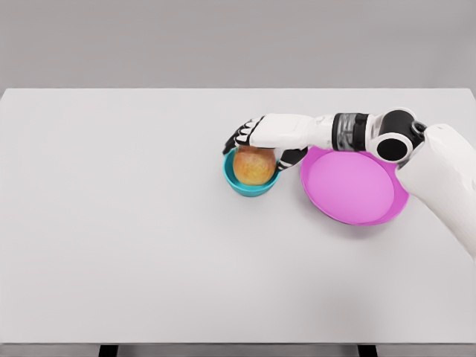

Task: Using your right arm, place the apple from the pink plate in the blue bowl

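The round, yellow-red apple [254, 166] sits inside the small, teal-blue round bowl [249, 188], filling most of its opening so that only the front wall and a sliver of rim show around it. Directly over the apple, at its twelve o'clock, lies the right hand [259, 138], white-backed with dark finger joints; its fingers [236, 138] curl down past the apple's far-left side toward ten o'clock, and its dark thumb [291, 156] reaches down at the apple's two o'clock, just beside the bowl's rim. The hand wraps closely round the top of the fruit, but whether the fingers are truly pressing on it or just resting loosely above it cannot be told from this view. At three o'clock from the bowl, just beside it, lies the flat, round, bright pink plate [353, 187], its dish bare. The white right arm [439, 167] crosses above the far edge of the plate, running from the hand out toward three o'clock with a dark band at the wrist and a black round joint at the elbow, then dropping toward the picture's right edge. Everything rests on a broad, pale grey tabletop [134, 245], with a grey wall beyond it.
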`<action>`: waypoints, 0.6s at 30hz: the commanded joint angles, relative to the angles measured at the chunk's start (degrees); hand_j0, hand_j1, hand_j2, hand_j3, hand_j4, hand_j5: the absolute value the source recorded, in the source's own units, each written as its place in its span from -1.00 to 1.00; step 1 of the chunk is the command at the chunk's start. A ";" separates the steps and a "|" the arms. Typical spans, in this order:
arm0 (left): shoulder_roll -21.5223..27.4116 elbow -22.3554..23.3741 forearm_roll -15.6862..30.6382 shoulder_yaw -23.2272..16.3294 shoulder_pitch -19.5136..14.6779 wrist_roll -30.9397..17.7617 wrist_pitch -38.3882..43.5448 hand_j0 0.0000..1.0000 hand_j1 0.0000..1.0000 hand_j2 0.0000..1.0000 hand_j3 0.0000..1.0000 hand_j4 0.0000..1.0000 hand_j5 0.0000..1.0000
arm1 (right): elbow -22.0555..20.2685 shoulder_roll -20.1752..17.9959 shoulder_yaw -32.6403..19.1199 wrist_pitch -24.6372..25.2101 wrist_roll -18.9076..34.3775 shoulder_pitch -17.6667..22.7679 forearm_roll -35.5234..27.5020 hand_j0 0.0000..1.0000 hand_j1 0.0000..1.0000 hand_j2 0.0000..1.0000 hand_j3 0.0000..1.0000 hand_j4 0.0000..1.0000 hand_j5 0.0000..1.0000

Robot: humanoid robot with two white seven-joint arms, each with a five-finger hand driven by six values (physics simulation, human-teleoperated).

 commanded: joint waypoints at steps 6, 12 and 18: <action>0.00 0.00 -0.01 0.00 0.00 0.00 0.00 1.00 1.00 1.00 1.00 1.00 1.00 | -0.45 -0.08 -0.04 0.16 -0.03 0.00 -0.36 1.00 1.00 1.00 1.00 1.00 1.00; 0.00 0.00 -0.01 0.00 0.00 0.00 0.00 1.00 1.00 1.00 1.00 1.00 1.00 | -9.14 -5.87 -9.08 0.16 -0.03 0.61 -0.89 1.00 1.00 1.00 1.00 1.00 1.00; 0.00 0.00 -0.01 0.00 0.00 0.00 0.00 1.00 1.00 1.00 1.00 1.00 1.00 | -10.29 -16.68 -25.26 0.16 -0.03 9.40 -4.76 1.00 1.00 1.00 1.00 1.00 1.00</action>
